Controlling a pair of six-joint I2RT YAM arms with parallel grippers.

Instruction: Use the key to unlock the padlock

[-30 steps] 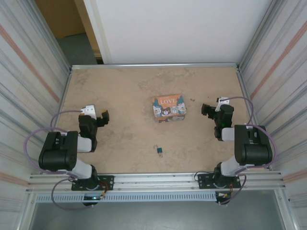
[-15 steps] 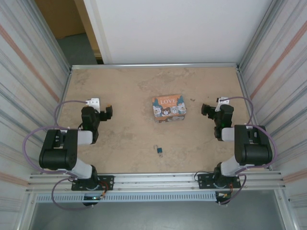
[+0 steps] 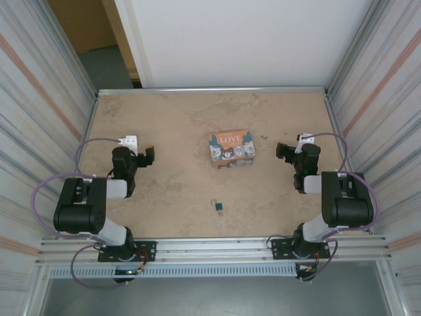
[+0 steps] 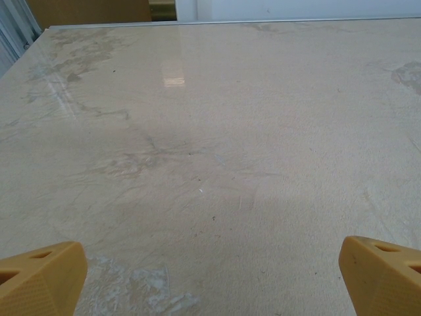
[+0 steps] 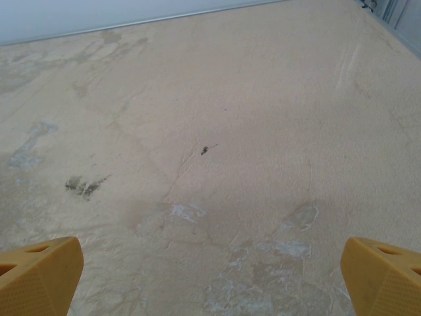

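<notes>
Holding my left fingers (image 4: pixel 39 276) and right fingers (image 5: pixel 39 273) spread wide, empty, above the tan surface (image 3: pixel 184 125).

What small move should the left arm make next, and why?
Probably swing the left tool toward the small dark item near the front edge. This tool is open, holds nothing, and hovers over bare table, away from the item.

The beige stone-patterned tabletop (image 4: pixel 197 131) looked smooth and faintly glossy; the yellow plastic fingertips (image 4: pixel 39 276) were matt, finely textured.
</notes>
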